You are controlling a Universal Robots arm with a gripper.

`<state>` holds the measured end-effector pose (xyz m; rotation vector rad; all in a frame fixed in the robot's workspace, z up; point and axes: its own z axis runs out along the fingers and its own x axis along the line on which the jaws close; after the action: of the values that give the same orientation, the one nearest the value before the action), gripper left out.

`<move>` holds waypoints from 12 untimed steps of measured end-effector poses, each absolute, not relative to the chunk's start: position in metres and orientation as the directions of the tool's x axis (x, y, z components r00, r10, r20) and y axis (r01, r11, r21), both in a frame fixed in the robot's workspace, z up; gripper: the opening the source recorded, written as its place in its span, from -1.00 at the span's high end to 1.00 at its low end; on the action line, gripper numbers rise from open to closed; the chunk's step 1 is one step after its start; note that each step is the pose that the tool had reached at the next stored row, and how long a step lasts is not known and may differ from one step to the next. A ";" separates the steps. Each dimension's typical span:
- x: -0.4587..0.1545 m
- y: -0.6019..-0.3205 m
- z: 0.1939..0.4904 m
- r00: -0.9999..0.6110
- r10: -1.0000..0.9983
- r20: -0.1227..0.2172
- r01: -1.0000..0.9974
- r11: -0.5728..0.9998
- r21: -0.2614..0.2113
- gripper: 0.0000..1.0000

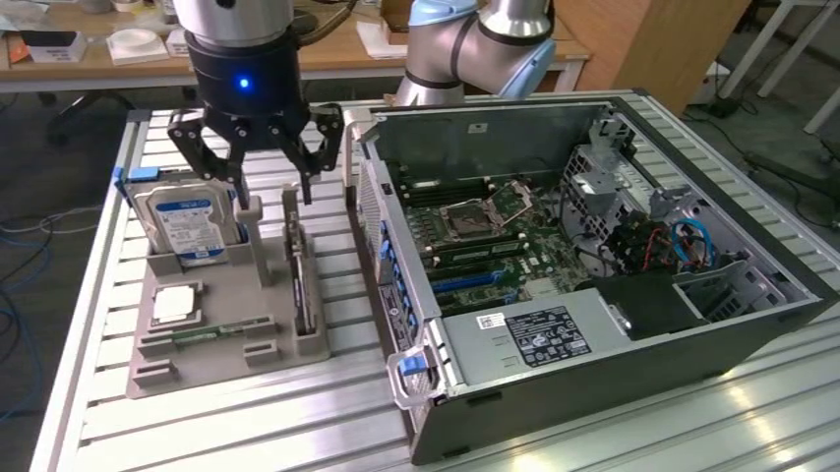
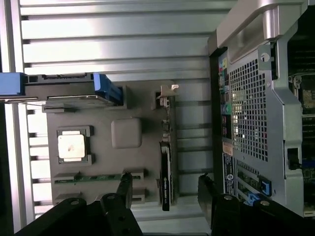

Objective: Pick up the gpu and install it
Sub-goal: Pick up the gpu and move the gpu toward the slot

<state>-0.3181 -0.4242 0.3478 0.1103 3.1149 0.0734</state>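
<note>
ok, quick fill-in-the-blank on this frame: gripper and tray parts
1. The gripper is ___, holding nothing.
2. The gpu stands on edge in the grey ___.
3. The hard drive stands at the exterior view's ___ of the gpu.
Missing words: open; tray; left.

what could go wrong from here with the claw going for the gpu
1. The gpu stands on its thin edge. If the open claw above it descends off-centre, a finger could land on the card instead of beside it.
2. The hard drive stands tall close by, so one finger might clip it.
3. The computer case wall is near the card's other side, leaving little room for that finger.
</note>
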 end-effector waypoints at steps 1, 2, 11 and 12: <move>-0.318 -0.425 0.346 -0.997 0.071 -0.022 0.070 0.996 0.048 -0.29; -0.318 -0.426 0.344 -0.997 0.070 -0.022 0.069 0.996 0.048 -0.29; -0.317 -0.427 0.328 -1.000 0.002 -0.021 0.001 0.999 0.048 -0.29; -0.317 -0.427 0.326 -1.000 -0.002 -0.021 -0.003 0.999 0.048 -0.29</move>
<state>-0.3169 -0.4272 0.3260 -0.0035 3.1199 0.0743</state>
